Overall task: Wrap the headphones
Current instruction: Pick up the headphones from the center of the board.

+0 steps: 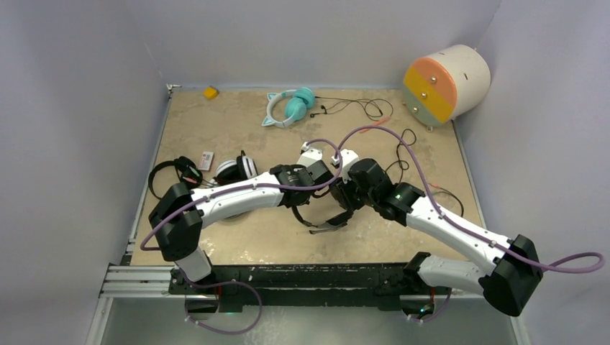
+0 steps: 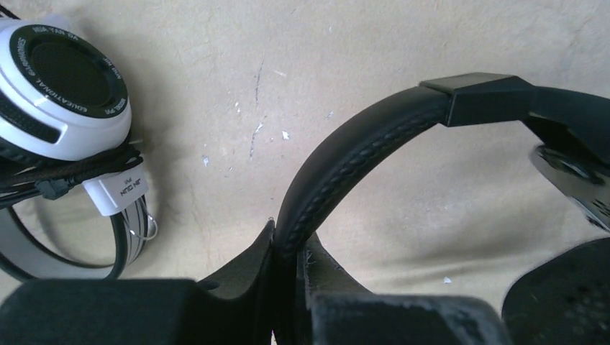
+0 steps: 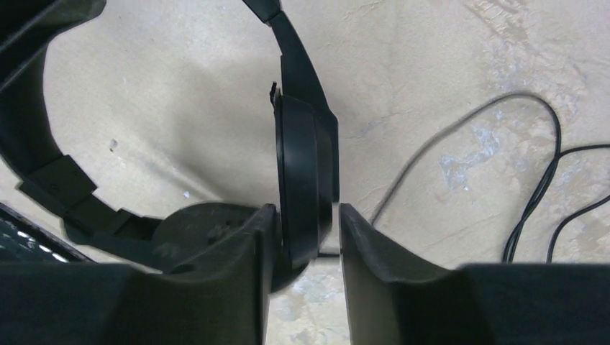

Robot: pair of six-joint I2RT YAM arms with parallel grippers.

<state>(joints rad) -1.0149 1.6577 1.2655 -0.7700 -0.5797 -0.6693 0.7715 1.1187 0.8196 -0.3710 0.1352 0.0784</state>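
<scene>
The all-black headset (image 1: 327, 221) is held just above the table centre between both arms. My left gripper (image 1: 308, 203) is shut on its padded headband (image 2: 345, 165); the pinch shows in the left wrist view (image 2: 288, 241). My right gripper (image 3: 306, 215) is open astride one black ear cup (image 3: 302, 172): the left finger touches it, with a thin gap at the right finger. Its thin cable (image 3: 460, 136) trails loose on the table. The white-and-black headset (image 1: 237, 169) (image 2: 65, 86), the black-and-red one (image 1: 176, 174) and the teal cat-ear one (image 1: 291, 106) lie on the table.
A cylinder with coloured drawers (image 1: 446, 83) lies at the back right. A small yellow object (image 1: 210, 92) sits at the back left, a small white device (image 1: 206, 159) by the left headsets. A thin red stick (image 1: 378, 126) lies among loose cables (image 1: 360, 106).
</scene>
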